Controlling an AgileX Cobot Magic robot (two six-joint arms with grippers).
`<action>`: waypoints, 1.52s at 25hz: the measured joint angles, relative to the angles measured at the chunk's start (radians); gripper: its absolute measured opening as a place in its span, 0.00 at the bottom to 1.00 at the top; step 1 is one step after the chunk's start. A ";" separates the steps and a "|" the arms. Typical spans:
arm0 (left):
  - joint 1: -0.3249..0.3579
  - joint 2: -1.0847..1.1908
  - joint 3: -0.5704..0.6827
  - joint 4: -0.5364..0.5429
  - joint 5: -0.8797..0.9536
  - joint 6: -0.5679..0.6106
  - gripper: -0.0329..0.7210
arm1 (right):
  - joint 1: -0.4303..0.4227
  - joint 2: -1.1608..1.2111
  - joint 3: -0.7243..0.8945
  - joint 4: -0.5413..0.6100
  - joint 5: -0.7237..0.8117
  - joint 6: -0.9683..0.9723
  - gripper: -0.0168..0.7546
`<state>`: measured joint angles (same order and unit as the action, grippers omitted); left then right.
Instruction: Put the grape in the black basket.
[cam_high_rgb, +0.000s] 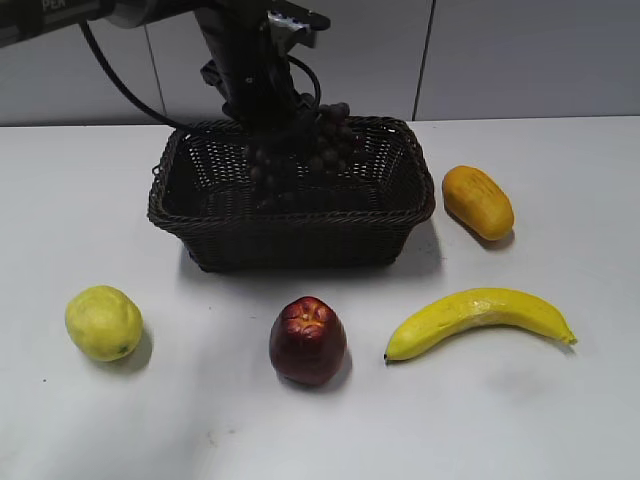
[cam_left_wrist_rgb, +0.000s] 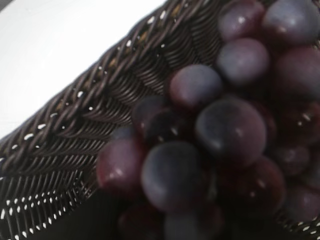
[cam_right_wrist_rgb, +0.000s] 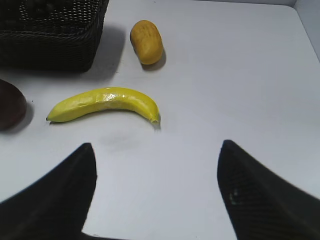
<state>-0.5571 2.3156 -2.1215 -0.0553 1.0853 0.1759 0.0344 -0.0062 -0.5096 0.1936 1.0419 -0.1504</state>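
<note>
The left pincer (cam_high_rgb: 275, 135) holds the grape (cam_high_rgb: 305, 150) over the black basket (cam_high_rgb: 290, 240) — next, judging by this, lower and release; the right pincer (cam_right_wrist_rgb: 155, 195) hangs wide.

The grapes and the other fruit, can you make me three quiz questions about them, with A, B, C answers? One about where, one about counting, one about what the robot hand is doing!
1. Where are the grapes?
A. Over the basket, hanging from the left gripper
B. On the table beside the banana
C. On top of the apple

2. How many fruits lie on the table outside the basket?
A. Two
B. Four
C. Six

3. What is the right gripper doing?
A. Squeezing the banana
B. Holding the apple
C. Open, holding nothing

Answers: 1 A, the bunch hangs at the basket's back rim under the arm. 2 B, yellow-green fruit, apple, banana, orange fruit. 3 C, its fingers stand wide apart over bare table.
</note>
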 joint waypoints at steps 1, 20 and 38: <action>0.000 0.000 0.000 -0.001 0.000 0.000 0.42 | 0.000 0.000 0.000 0.000 0.000 0.000 0.76; 0.152 -0.376 0.000 0.055 0.128 -0.085 0.85 | 0.000 0.000 0.000 0.000 0.000 0.000 0.76; 0.524 -1.037 0.728 0.073 0.137 -0.106 0.82 | 0.000 0.000 0.000 0.000 0.000 0.000 0.76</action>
<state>-0.0333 1.2783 -1.3938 0.0181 1.2218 0.0700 0.0344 -0.0062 -0.5096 0.1936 1.0419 -0.1504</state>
